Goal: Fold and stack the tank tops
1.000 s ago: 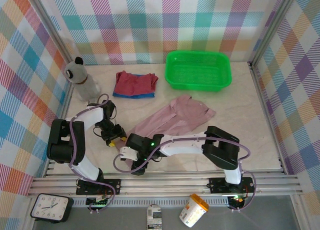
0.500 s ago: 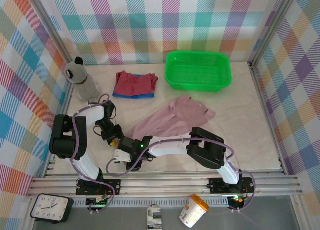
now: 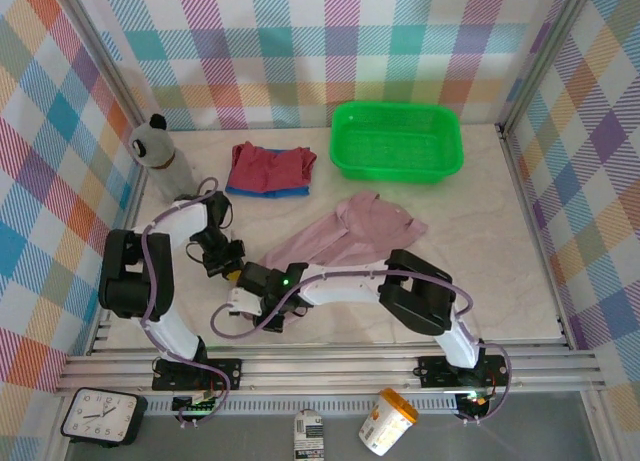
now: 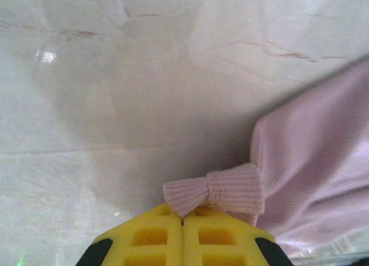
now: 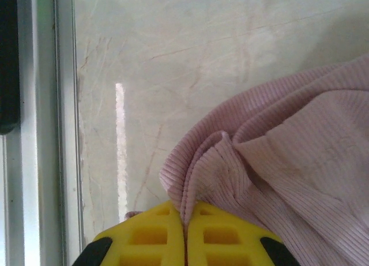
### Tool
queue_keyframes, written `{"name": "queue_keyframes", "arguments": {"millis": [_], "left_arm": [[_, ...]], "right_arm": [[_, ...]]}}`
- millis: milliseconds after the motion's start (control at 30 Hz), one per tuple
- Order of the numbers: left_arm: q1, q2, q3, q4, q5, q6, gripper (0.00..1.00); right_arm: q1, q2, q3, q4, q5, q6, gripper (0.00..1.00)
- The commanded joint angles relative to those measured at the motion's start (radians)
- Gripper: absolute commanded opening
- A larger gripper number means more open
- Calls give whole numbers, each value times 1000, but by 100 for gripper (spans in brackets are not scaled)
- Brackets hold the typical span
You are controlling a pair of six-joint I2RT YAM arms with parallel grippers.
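From the top camera you get the whole layout. The pink top [image 3: 350,231] lies spread at a slant across the middle of the table [image 3: 500,271], its far end to the right and its near end down at the left. The red top [image 3: 270,164] sits folded on the blue top [image 3: 262,191] at the far side, just left of the green basket [image 3: 395,105]. Both arms reach in to the near-left end of the pink one. The left gripper [image 3: 230,271] and right gripper [image 3: 247,299] are close together there, but from up there you really can't tell what the fingers are doing.

The wrist cams sort that out. On the left one, the yellow pads [image 4: 155,237] are pressed together with no gap, pinching a little ribbed band [image 4: 222,190] at the cloth's edge. The rest of the garment trails off to the right over the marble.

On the right wrist cam it's the same story: pads [image 5: 150,237] almost together, clamped on a bunched fold of the ribbed pink fabric, which rises up out of the seam between them. That view also catches the metal rail [image 5: 46,133] along the table edge, right next to the grab spot.
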Motion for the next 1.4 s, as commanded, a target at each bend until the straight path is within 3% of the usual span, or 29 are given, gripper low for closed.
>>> {"name": "queue_keyframes", "arguments": {"millis": [0, 267, 467, 867, 1367], "left_arm": [[-33, -48, 86, -71, 45, -13, 0], [-125, 60, 298, -98, 88, -62, 2], [-205, 215, 519, -118, 92, -83, 4], [-284, 531, 943, -181, 105, -108, 5], [-323, 782, 1228, -156, 174, -146, 8]], "right_arm": [[-51, -126, -38, -7, -92, 85, 6], [-230, -328, -258, 73, -222, 270, 6], [-347, -408, -383, 99, -261, 314, 6], [-558, -455, -500, 148, -325, 355, 7], [-704, -366, -554, 186, -351, 343, 10]]}}
